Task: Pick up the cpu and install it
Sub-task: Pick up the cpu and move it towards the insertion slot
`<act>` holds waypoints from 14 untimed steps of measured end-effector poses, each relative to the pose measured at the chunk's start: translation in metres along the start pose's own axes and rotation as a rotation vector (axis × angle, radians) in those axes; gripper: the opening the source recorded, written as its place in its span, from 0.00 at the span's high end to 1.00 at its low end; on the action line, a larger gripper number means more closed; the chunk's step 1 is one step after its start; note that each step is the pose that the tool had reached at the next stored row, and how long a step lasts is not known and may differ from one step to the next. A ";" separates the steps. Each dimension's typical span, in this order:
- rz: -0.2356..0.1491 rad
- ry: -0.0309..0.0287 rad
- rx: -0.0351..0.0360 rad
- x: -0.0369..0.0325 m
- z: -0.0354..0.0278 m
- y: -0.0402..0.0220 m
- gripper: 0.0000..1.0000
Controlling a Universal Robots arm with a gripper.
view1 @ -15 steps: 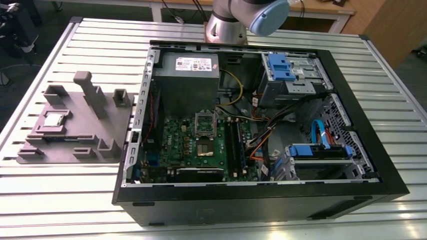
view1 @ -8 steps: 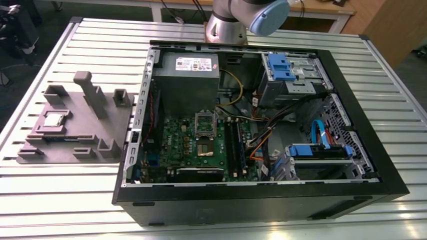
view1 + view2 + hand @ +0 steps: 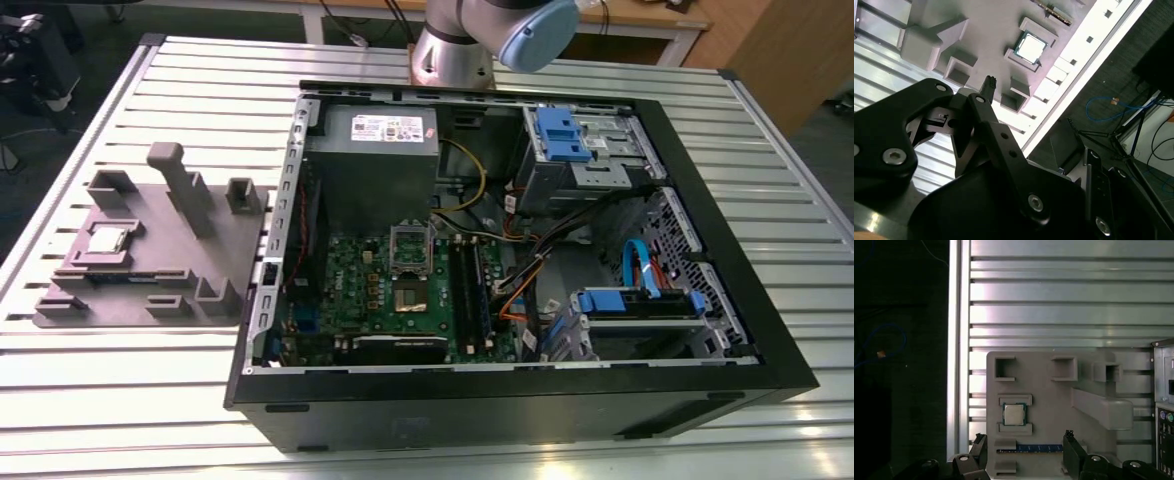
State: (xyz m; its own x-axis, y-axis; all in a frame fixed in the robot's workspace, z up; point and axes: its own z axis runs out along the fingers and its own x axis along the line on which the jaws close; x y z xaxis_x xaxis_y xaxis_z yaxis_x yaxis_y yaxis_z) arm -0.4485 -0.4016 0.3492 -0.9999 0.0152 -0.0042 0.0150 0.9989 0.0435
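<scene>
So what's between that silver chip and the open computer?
In the exterior view, the grey tray's own tall post and small blocks stand between the cpu and the case.

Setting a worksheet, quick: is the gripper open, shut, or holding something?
Gripper: open, holding nothing; the cpu lies in the grey holder.

Grey fixture plate [image 3: 167, 262] is lying flat on slatted metal table [image 3: 120, 400], just beside open PC case [image 3: 747, 330], on exterior view's left. Tall post [image 3: 180, 185] is standing upright on the plate. In first wrist view a memory stick [image 3: 1038, 448] is sitting in a plate slot. Inside case, PSU [image 3: 367, 170] w/ white label is sitting next to mobo [image 3: 360, 275]. Blue drive brackets [image 3: 563, 135] & orange/yellow cables [image 3: 514, 290] are sitting toward exterior view's right. Blue cable [image 3: 1114, 102] is lying looped on floor.
</scene>
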 end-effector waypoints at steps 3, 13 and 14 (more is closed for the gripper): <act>0.000 0.0002 0.0001 0.0000 0.0006 0.0000 0.29; 0.000 0.0001 0.0000 0.0000 0.0028 -0.0001 0.29; 0.000 0.0001 0.0001 0.0000 0.0028 -0.0001 0.29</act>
State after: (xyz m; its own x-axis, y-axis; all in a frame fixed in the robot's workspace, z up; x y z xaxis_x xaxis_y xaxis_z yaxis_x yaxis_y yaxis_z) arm -0.4485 -0.4016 0.3463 -0.9999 0.0152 -0.0042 0.0150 0.9989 0.0434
